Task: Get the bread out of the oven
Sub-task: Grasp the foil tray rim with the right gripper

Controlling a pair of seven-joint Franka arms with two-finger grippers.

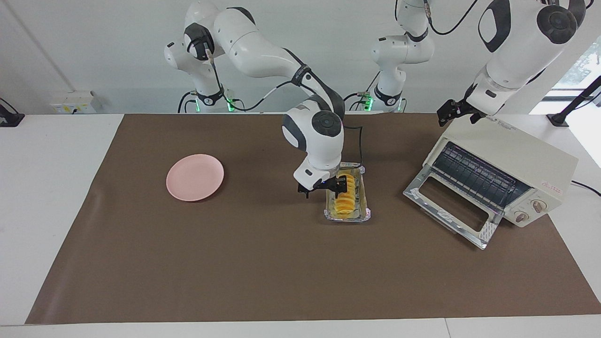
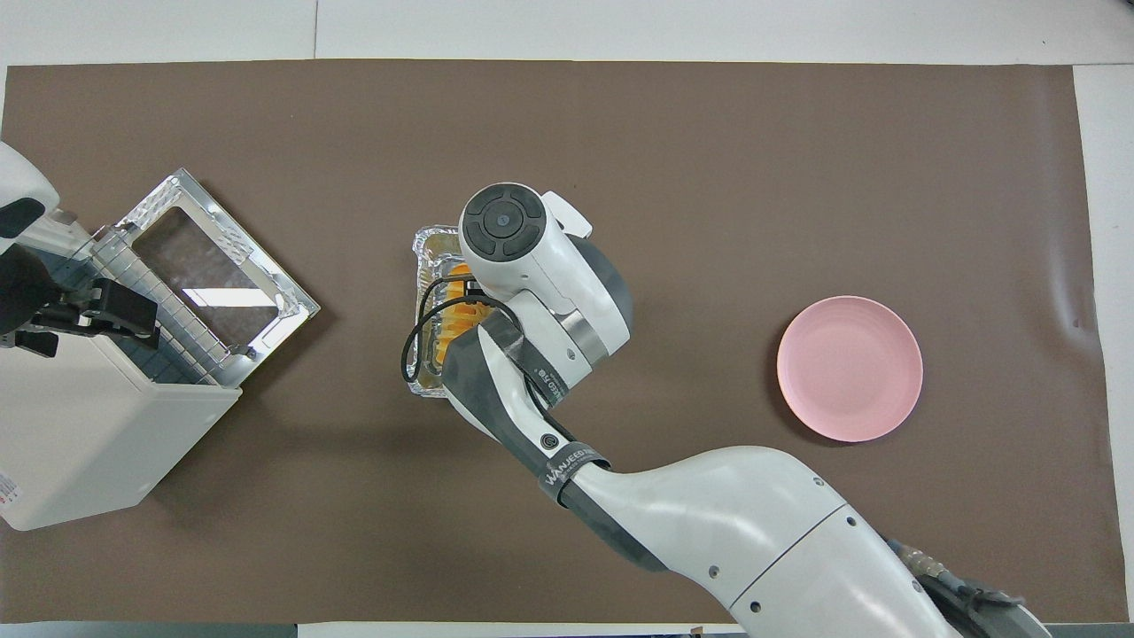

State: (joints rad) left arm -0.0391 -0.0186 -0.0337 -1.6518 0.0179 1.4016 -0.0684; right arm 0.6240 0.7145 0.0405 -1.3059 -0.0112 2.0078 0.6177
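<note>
The bread (image 1: 346, 199), a ridged golden-yellow loaf, lies in a crinkled foil tray (image 1: 350, 218) on the brown mat, between the plate and the oven. My right gripper (image 1: 339, 185) is down beside the bread. In the overhead view the right wrist covers most of the bread (image 2: 447, 328) and the tray (image 2: 430, 241). The cream-white oven (image 1: 512, 155) stands at the left arm's end of the table, its glass door (image 1: 450, 206) dropped open and its wire rack bare. My left gripper (image 1: 453, 112) hovers over the oven's top edge.
A round pink plate (image 1: 195, 177) lies on the mat toward the right arm's end; it also shows in the overhead view (image 2: 850, 368). The oven's open door (image 2: 213, 266) lies out over the mat toward the tray. A brown mat (image 1: 281, 272) covers the table.
</note>
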